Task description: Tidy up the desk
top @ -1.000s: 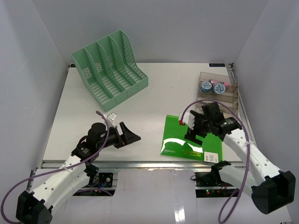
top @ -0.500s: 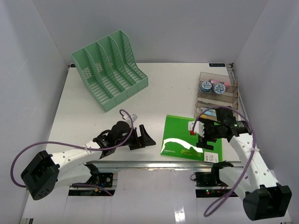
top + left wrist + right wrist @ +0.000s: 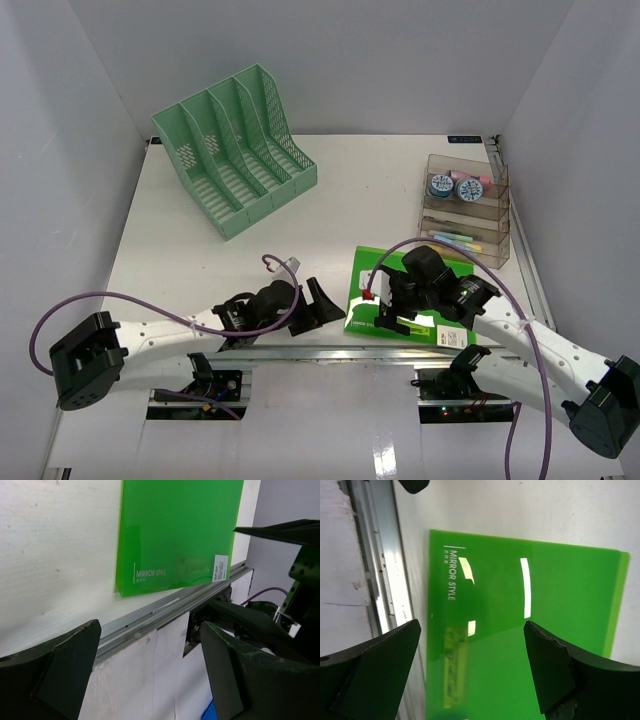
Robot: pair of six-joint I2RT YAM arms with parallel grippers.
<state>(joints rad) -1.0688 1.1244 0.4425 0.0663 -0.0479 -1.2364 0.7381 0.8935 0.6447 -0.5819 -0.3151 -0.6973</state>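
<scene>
The desk [image 3: 330,215] is a white tabletop with a silver rail [image 3: 165,607] along its front edge. A glossy green folder [image 3: 362,290] marked "MIRROR STYLE" lies flat at the front right, its near edge by the rail. My left gripper [image 3: 325,305] hovers open just left of the folder's front left corner, over the rail [image 3: 300,352]. In the left wrist view the gripper [image 3: 150,630] holds nothing, with the folder [image 3: 180,530] ahead. My right gripper [image 3: 385,305] hangs open over the folder's left half. Its wrist view shows the gripper [image 3: 472,625] empty, straddling the folder [image 3: 530,610].
A mint green file rack [image 3: 235,150] with several slots stands at the back left. A clear drawer organizer [image 3: 465,210] at the back right carries tape rolls [image 3: 440,185] on top. Pale grey walls close in three sides. The rail [image 3: 377,555] runs beside the folder.
My left arm has stretched rightward along the front edge to the folder's corner. My right gripper has swung left and nearer, from the folder's right side to above its left half.
</scene>
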